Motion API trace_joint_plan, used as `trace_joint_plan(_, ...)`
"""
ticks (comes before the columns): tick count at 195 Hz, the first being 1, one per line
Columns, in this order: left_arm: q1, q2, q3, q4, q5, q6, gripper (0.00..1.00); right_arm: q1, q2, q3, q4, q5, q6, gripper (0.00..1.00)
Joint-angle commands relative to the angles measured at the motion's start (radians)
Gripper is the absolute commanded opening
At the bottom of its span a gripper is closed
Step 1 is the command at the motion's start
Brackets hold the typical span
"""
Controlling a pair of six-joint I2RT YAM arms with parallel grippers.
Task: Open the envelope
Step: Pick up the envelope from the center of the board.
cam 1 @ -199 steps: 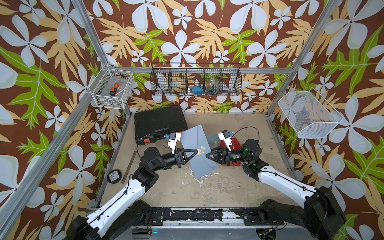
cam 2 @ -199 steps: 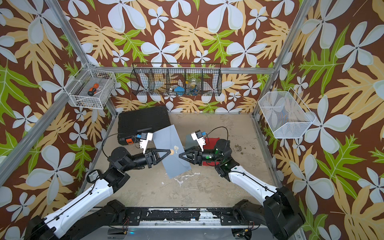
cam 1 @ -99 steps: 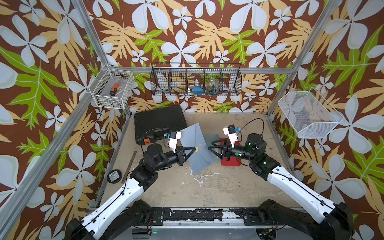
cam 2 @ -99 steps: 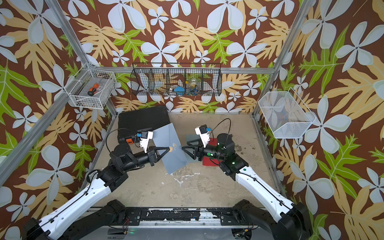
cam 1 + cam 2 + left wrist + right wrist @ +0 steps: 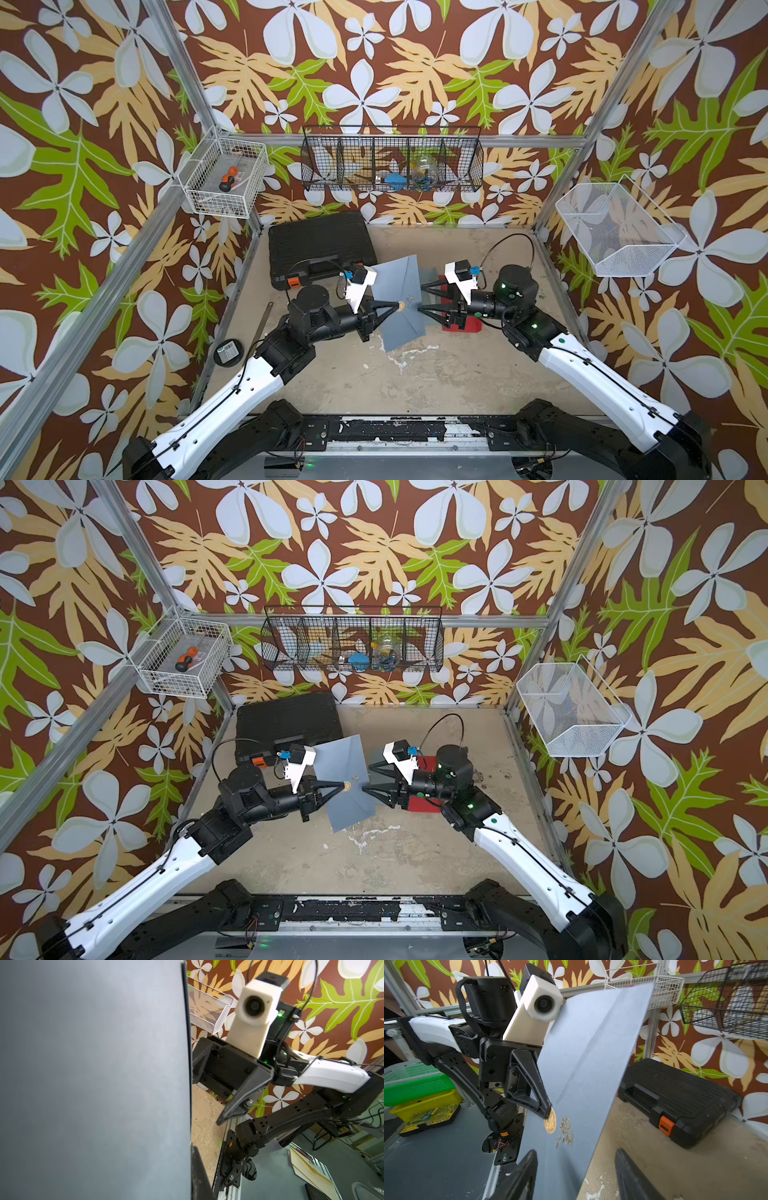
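Note:
My left gripper (image 5: 400, 306) holds a grey-blue envelope (image 5: 397, 291) up off the table, tilted. It is shut on the envelope right at a round gold seal (image 5: 550, 1121). A torn, scuffed patch (image 5: 566, 1133) shows beside the seal. In the left wrist view the envelope (image 5: 93, 1074) fills most of the picture. My right gripper (image 5: 419, 298) faces the envelope's right edge with its fingers apart and nothing between them. In the right wrist view its two fingers (image 5: 527, 1174) frame the envelope's lower part (image 5: 587, 1076). Both top views show the same, with the envelope (image 5: 347, 771) between the left gripper (image 5: 347, 786) and the right gripper (image 5: 365, 776).
A black tool case (image 5: 318, 245) lies at the back left, just behind the envelope. A red box (image 5: 463, 322) sits under my right wrist. A round black item (image 5: 227, 352) and a metal ruler (image 5: 262, 328) lie by the left wall. Wire baskets (image 5: 390, 162) hang on the walls.
My right gripper has stayed near the envelope's right edge, and its jaws have spread wider. The left gripper has kept its hold on the envelope.

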Motion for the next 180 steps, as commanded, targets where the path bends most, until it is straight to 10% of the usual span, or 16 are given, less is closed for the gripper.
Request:
trace_joint_plan(1, 0.0, -0.007, 0.01, 0.023, 0.067, 0.047, 0.0, -0.001, 0.053, 0.035, 0.024, -0.107, 0.03, 0.57)
trace_joint_plan(34, 0.001, -0.011, 0.004, 0.025, 0.052, 0.056, 0.0, 0.0, 0.11, 0.075, 0.041, -0.26, 0.073, 0.48)
trace_joint_plan(96, 0.0, -0.003, 0.004, 0.026, 0.028, 0.066, 0.0, 0.0, 0.114, 0.082, 0.039, -0.27, 0.079, 0.0)
trace_joint_plan(140, 0.001, -0.029, 0.002, 0.045, -0.006, 0.055, 0.3, 0.0, 0.104, 0.074, -0.007, -0.245, 0.003, 0.0)
trace_joint_plan(180, 0.001, -0.072, 0.004, 0.06, -0.055, 0.102, 0.33, -0.001, 0.111, 0.084, -0.052, -0.257, -0.045, 0.0)
